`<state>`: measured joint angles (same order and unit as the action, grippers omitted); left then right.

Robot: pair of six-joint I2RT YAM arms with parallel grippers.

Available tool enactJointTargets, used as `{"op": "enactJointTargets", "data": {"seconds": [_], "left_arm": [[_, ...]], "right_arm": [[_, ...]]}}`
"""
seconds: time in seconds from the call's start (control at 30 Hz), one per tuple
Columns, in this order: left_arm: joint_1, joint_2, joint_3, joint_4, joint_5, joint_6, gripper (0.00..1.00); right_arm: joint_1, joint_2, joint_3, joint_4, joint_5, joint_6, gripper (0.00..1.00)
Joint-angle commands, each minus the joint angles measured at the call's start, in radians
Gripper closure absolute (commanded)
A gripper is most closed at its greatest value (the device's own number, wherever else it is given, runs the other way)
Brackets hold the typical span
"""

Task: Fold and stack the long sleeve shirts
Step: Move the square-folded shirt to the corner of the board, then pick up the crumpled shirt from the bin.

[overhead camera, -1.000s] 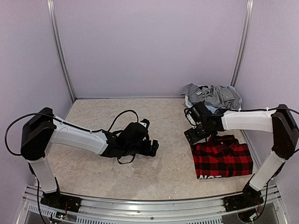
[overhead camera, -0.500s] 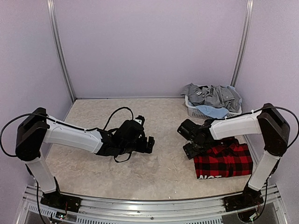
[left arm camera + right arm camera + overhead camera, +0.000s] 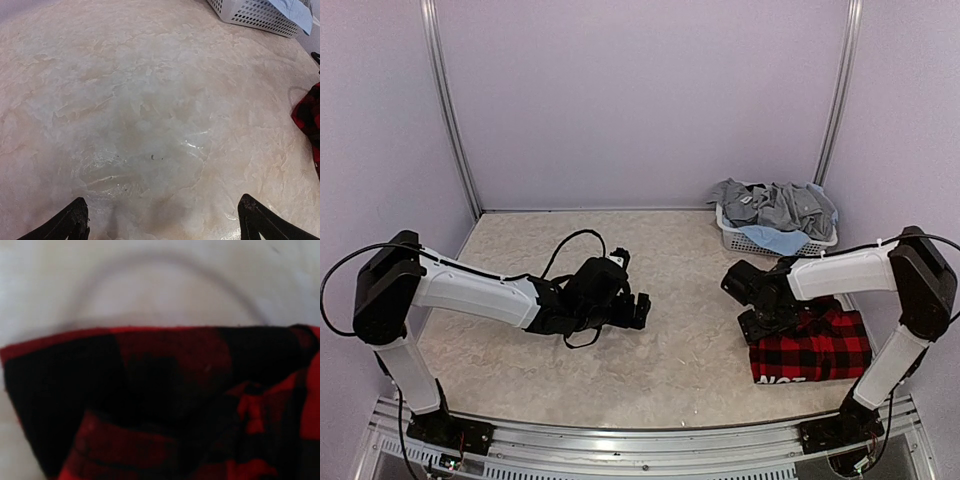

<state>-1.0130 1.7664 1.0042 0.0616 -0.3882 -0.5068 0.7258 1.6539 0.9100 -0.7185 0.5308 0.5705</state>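
plaid flannel shirt [image 3: 815, 348] — folded, near-right corner; right gripper [image 3: 760, 325] at its left edge, grip cannot be told; grey shirt [image 3: 775, 205] — crumpled in basket [image 3: 745, 241], far-right corner, yet to fold and stack; left gripper [image 3: 638, 310] spread, empty

Plain lilac walls [image 3: 640, 100] enclose three sides. Two metal corner posts [image 3: 450, 110] run up the rear corners. Table [image 3: 670, 250] surface mottled beige, evenly lit. Aluminium rail [image 3: 620, 440] along near edge.

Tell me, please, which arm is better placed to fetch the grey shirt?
Right, probably: the right gripper is at the plaid shirt, near the basket holding the grey shirt. The left gripper hovers mid-table, farther off.
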Motion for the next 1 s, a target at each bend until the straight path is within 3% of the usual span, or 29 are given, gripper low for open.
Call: {"op": "enactJointTargets", "data": {"seconds": [0.0, 0.27, 0.47, 0.57, 0.77, 0.97], "left_arm": [[0.004, -0.002, 0.014, -0.014, 0.008, 0.017, 0.01], [0.004, -0.004, 0.016, -0.019, 0.004, 0.019, 0.01], [0.013, -0.015, 0.016, -0.029, -0.017, 0.024, 0.01], [0.02, -0.033, 0.013, -0.032, -0.021, 0.027, 0.01], [0.028, -0.066, 0.01, -0.033, -0.02, 0.026, 0.01], [0.029, -0.111, 0.003, -0.038, -0.027, 0.027, 0.01]], "right_arm": [[-0.053, -0.041, -0.02, -0.042, 0.008, 0.023, 0.16], [-0.068, -0.052, -0.007, 0.03, -0.035, -0.068, 0.15], [-0.024, -0.208, 0.02, 0.17, -0.185, -0.168, 0.12], [-0.03, -0.285, 0.057, 0.208, -0.182, -0.195, 0.11], [-0.161, -0.29, 0.193, 0.244, -0.072, -0.277, 0.13], [-0.355, -0.173, 0.349, 0.344, -0.142, -0.373, 0.15]]}}
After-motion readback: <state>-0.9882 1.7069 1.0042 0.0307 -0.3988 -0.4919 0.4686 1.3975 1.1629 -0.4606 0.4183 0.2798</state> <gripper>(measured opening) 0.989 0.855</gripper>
